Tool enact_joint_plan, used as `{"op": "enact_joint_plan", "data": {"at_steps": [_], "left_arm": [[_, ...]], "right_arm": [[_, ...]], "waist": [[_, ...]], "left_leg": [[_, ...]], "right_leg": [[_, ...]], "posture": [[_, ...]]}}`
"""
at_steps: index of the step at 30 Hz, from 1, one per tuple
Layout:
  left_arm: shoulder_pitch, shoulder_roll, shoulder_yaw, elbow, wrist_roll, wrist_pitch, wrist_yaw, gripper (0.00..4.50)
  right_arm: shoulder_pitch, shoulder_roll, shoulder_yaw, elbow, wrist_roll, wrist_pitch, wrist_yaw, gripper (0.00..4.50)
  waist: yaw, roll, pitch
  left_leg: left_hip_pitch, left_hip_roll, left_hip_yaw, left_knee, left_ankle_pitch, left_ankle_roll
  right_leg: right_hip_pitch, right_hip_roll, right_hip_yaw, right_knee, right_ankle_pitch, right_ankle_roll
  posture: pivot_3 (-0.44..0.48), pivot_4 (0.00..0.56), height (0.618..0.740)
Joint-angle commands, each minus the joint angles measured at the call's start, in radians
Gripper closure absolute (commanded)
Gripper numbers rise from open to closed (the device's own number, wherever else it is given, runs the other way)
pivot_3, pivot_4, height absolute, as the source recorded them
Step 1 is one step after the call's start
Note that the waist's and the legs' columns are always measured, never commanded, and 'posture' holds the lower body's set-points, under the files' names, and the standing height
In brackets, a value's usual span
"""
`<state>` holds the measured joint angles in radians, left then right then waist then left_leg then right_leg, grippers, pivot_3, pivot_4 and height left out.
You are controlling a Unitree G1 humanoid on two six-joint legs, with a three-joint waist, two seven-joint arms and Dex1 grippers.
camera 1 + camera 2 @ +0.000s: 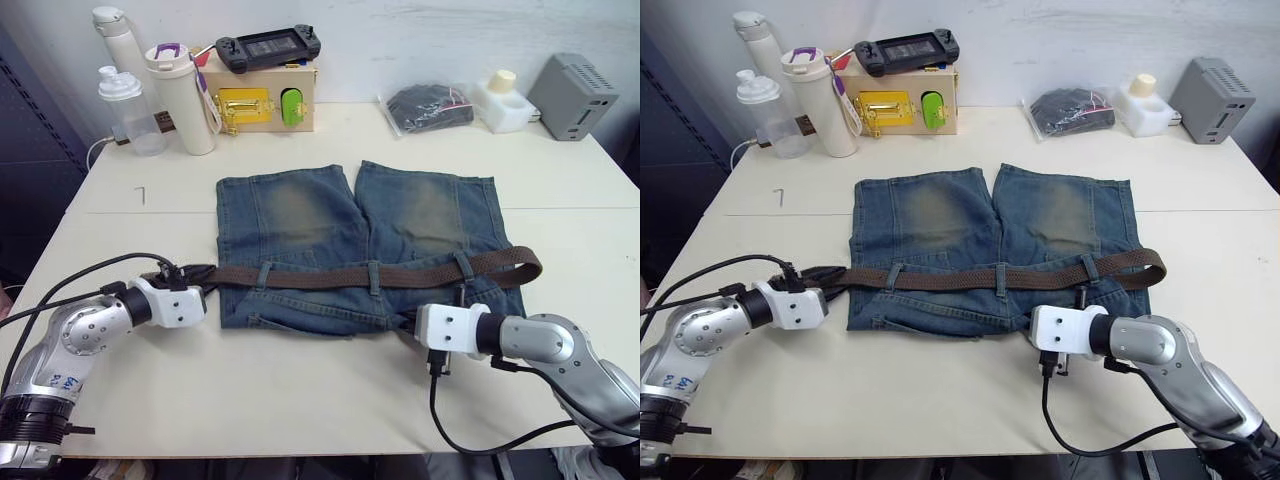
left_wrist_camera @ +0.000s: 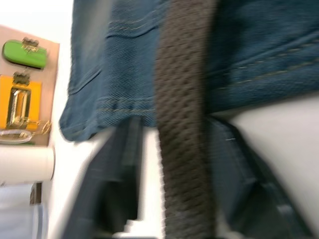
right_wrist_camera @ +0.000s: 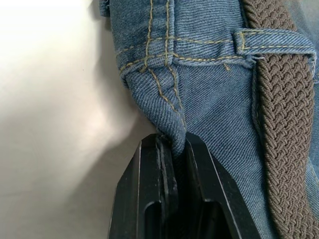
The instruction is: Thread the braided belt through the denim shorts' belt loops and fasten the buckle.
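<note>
The denim shorts (image 1: 300, 215) lie flat on the table, waistband toward me. The braided belt (image 1: 400, 274) runs across the waistband under the belt loops (image 1: 373, 277), and its right end curls back past the shorts' edge (image 1: 530, 265). My left gripper (image 1: 200, 274) is at the belt's left end. In the left wrist view the strap (image 2: 184, 124) lies between the two fingers with a gap on one side. My right gripper (image 3: 175, 149) is shut on a fold of the shorts' waistband edge (image 3: 172, 119). The buckle is hidden.
Along the table's back edge stand three bottles (image 1: 180, 95), a wooden box with a yellow latch (image 1: 260, 100) under a game console (image 1: 268, 45), a black pouch (image 1: 428, 105), a white holder (image 1: 503, 100) and a grey box (image 1: 572, 95). Cables trail from both wrists.
</note>
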<state>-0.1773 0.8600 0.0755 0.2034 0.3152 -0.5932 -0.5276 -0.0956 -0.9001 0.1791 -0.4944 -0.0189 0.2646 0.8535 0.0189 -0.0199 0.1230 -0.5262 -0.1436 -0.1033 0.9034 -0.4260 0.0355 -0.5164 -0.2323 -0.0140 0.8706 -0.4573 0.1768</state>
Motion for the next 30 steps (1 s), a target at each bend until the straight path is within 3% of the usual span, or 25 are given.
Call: {"op": "enact_joint_plan", "data": {"at_steps": [1,10,19,22,24,27,29,30], "left_arm": [[0.043,0.039,0.032,0.007,0.039,-0.004,0.055,4.42],[0.246,0.142,0.21,0.113,0.098,0.013,0.284,4.42],[0.309,0.15,0.222,0.1,0.033,-0.008,0.294,4.42],[0.3,0.138,0.222,0.096,-0.007,0.001,0.272,3.43],[0.303,0.131,0.227,0.068,-0.03,0.003,0.255,2.48],[0.318,0.109,0.232,-0.039,-0.123,0.034,0.192,1.08],[0.326,0.094,0.223,-0.154,-0.246,0.111,0.103,0.19],[0.323,0.089,0.211,-0.229,-0.349,0.196,0.037,0.0]], "right_arm": [[0.015,0.014,0.006,0.024,-0.026,0.049,-0.013,4.5],[0.025,0.035,0.003,0.012,-0.023,0.081,-0.024,4.5],[0.02,0.047,0.002,0.0,0.004,0.099,-0.016,4.5],[0.021,0.044,-0.007,-0.005,0.012,0.108,-0.01,4.5],[0.023,0.043,-0.016,-0.009,0.021,0.117,-0.009,4.5],[0.03,0.054,-0.056,-0.027,0.079,0.167,-0.004,3.08],[0.028,0.046,-0.084,-0.051,0.127,0.201,0.021,2.15],[0.016,0.039,-0.116,-0.067,0.177,0.224,0.046,1.68]], "waist": [[-0.003,0.0,0.0],[-0.019,0.001,-0.001],[-0.017,0.0,-0.001],[-0.017,0.0,-0.001],[-0.017,0.0,-0.001],[-0.014,0.0,-0.001],[-0.008,0.001,-0.001],[-0.006,0.0,-0.001]], "left_leg": [[0.0,0.0,0.0,0.0,0.0,0.0],[0.003,0.0,0.0,-0.005,0.001,-0.001],[0.002,0.0,0.0,-0.005,0.0,-0.001],[0.002,0.0,0.0,-0.005,0.0,-0.001],[0.001,0.0,0.0,-0.005,0.0,-0.001],[0.001,0.0,0.0,-0.004,0.0,-0.001],[0.0,-0.001,-0.001,-0.003,0.0,-0.001],[0.0,-0.001,-0.001,-0.003,0.0,-0.001]], "right_leg": [[0.0,0.0,0.0,0.0,0.0,0.0],[0.0,0.0,0.001,0.0,0.0,0.0],[0.0,0.0,0.001,0.0,0.0,0.0],[-0.001,0.0,0.001,0.0,0.0,0.0],[-0.001,0.0,0.001,0.0,0.0,0.0],[-0.001,0.0,0.001,0.0,0.0,0.0],[-0.001,0.0,0.001,0.0,0.0,0.0],[-0.001,0.0,0.001,0.0,0.0,0.0]], "posture": [[0.0,0.15,0.645],[0.0,0.15,0.645],[0.0,0.15,0.645],[0.0,0.15,0.645],[0.0,0.15,0.645],[0.0,0.15,0.645],[0.0,0.15,0.645],[0.0,0.15,0.645]]}}
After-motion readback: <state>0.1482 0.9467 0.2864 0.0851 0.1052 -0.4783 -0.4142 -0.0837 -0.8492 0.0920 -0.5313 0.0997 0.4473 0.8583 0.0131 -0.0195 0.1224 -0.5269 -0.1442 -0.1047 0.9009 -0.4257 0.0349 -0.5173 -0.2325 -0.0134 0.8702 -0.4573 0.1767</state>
